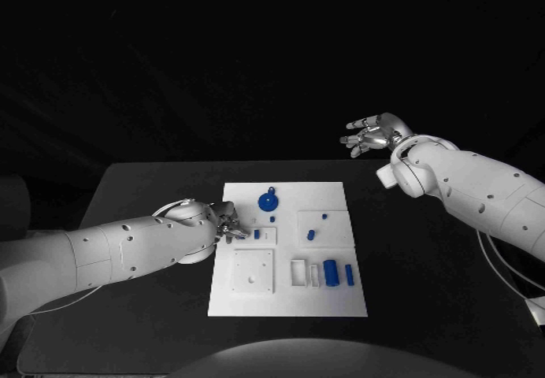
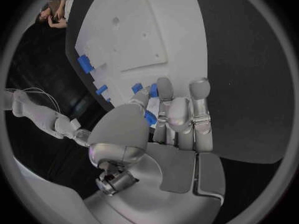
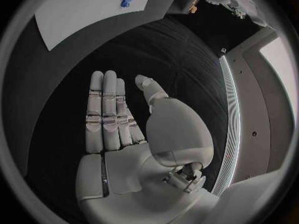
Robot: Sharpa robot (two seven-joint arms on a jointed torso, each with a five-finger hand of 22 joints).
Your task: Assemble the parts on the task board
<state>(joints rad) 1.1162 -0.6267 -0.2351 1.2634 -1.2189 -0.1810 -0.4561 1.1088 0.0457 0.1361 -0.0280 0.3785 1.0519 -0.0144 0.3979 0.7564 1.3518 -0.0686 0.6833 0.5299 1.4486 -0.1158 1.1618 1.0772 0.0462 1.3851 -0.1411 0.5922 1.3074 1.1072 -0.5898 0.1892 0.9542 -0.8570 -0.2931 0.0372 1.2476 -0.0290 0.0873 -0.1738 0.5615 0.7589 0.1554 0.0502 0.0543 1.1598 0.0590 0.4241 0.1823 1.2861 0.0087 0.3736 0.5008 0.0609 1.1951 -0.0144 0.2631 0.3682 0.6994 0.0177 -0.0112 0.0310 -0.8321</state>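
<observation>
My two arms are white, and my left hand (image 1: 228, 223) and my right hand (image 1: 370, 134) are both silver. The table (image 1: 136, 189) under me is black and the task board (image 1: 284, 303) on it is plain white. The parts on it are blue: a round blue piece with a tab (image 1: 268, 201) near the far edge, a thick blue cylinder (image 1: 331, 272), and a slim blue bar (image 1: 350, 274) beside it.

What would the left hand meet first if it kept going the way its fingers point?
Probably a small blue part on the board: the left hand sits at the board's left edge, its fingers reaching over it. Whether they already touch it is unclear.
</observation>
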